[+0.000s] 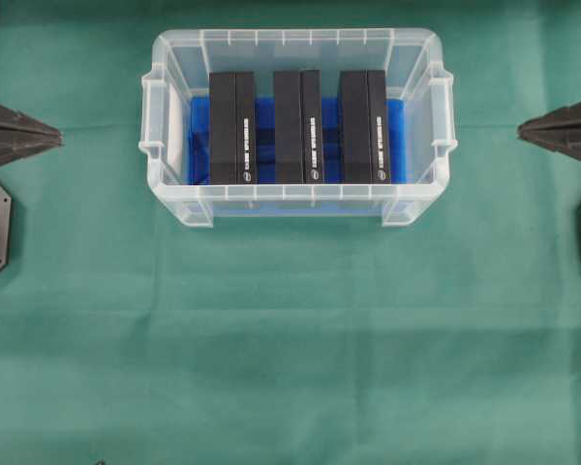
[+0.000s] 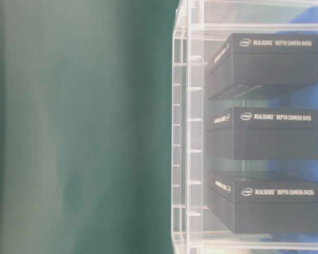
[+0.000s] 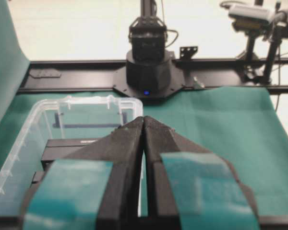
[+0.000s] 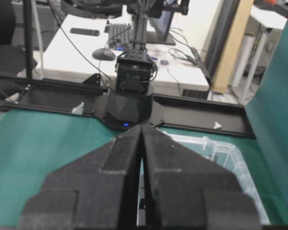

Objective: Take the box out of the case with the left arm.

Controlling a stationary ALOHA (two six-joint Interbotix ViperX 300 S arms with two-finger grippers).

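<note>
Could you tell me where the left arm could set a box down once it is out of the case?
The green cloth in front of the case is bare across its width, as are the strips beside each end. Inside it is crowded: three black boxes stand with narrow gaps showing blue sheet.

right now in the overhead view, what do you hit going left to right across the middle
left end effector → clear plastic case's left wall → left black box → middle black box → right black box → case's right wall → right end effector
</note>
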